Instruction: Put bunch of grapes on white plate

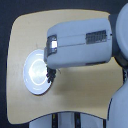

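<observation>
Hanging under the pincer (50, 71), bunch of grapes (50, 75) — over white plate (35, 72) rim — grip state unclear.

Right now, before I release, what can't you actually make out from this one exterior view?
- Gripper: hidden beneath the arm's grey forearm; whether its jaws are open or closed cannot be told.
- Bunch of grapes: only a small dark patch shows at the white plate's right rim; the arm covers the rest.
- Whether the grapes rest on the plate or hang above: too blurred to tell.
- Table under the arm: covered.
</observation>
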Robot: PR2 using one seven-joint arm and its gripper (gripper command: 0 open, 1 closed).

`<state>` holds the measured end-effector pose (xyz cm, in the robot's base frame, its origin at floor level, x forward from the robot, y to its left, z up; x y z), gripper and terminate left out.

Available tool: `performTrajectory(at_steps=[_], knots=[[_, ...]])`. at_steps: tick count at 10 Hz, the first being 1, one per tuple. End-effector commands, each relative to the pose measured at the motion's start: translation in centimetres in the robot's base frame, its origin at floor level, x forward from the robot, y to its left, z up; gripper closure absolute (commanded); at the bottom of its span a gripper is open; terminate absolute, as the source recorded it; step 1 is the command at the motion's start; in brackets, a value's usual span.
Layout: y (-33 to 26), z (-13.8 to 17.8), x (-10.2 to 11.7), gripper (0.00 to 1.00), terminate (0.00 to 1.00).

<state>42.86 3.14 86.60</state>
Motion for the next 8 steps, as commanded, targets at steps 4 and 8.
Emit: performTrajectory(at_steps=[4, 8], knots=[[9.6, -4.7, 0.5, 1.00, 0.00], [11.9, -8.7, -1.3, 1.00, 0.00]])
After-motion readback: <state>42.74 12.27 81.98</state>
